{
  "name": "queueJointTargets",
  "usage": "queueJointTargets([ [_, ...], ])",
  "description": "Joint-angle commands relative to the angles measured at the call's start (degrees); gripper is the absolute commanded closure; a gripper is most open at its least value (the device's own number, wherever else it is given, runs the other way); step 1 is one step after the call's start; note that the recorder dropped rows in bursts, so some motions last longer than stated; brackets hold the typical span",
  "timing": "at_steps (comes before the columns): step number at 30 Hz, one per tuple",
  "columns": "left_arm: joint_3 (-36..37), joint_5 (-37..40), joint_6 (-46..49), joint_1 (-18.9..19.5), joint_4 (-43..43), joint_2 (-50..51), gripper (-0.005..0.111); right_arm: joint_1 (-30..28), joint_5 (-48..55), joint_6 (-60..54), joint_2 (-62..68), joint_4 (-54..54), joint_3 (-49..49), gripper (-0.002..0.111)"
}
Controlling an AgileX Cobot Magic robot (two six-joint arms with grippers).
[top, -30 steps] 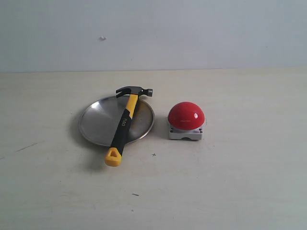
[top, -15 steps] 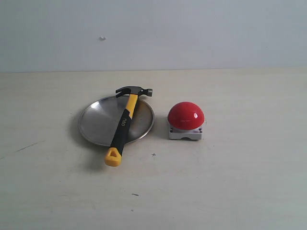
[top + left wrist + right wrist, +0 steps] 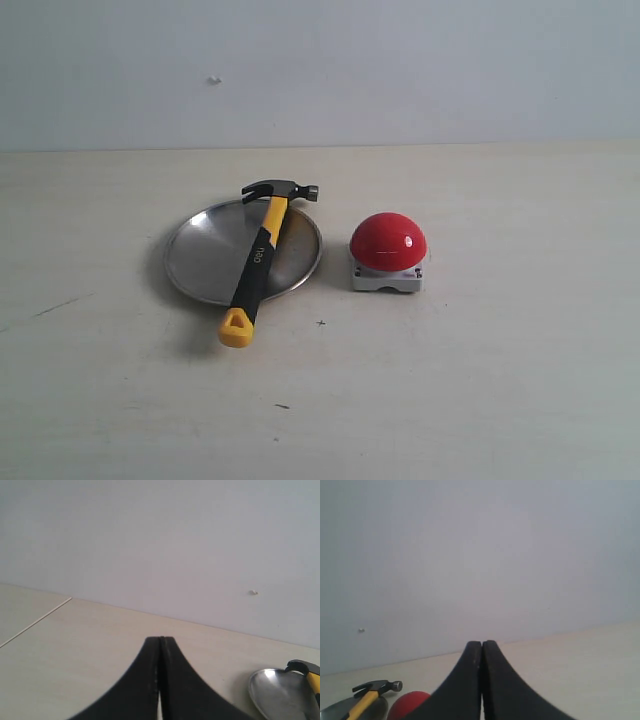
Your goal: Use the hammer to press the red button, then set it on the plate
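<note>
Exterior view: a small claw hammer with a dark metal head, yellow neck and black handle (image 3: 257, 262) lies slantwise across a round, shallow silver metal plate (image 3: 200, 255). Its head sits at the plate's far rim, and its yellow looped end rests on the pale surface (image 3: 480, 380) just past the near rim. A glossy red dome button on a square grey base (image 3: 388, 242) stands just beside the plate, on its right and apart from it. Neither arm shows here.

Left wrist view: the left gripper (image 3: 160, 640) has its black fingers pressed together with nothing between them, hanging above bare surface. The plate (image 3: 277, 695) and the hammer's head (image 3: 301, 666) lie well apart from it.

Right wrist view: the right gripper (image 3: 482, 644) is likewise closed and empty. Off to one side are the hammer (image 3: 370, 692), part of the red button (image 3: 410, 705) and a sliver of the plate (image 3: 332, 713).
</note>
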Motion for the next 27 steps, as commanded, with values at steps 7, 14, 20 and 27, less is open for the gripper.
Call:
queueJointTargets([
  [7, 0.17, -1.00, -0.25, -0.29, -0.09, -0.34, 0.107, -0.37, 8.60, -67.45, -0.30, 66.00, 0.23, 0.108],
  [14, 0.17, -1.00, -0.25, -0.29, -0.09, -0.34, 0.107, -0.37, 11.40, -73.74, -0.30, 71.00, 0.23, 0.108],
  [20, 0.17, -1.00, -0.25, -0.29, -0.09, -0.34, 0.107, -0.37, 12.63, -72.78, -0.30, 68.67, 0.23, 0.108],
  [27, 0.17, -1.00, -0.25, -0.29, -0.09, -0.34, 0.107, -1.84, 11.99, -72.78, -0.30, 68.45, 0.23, 0.108],
])
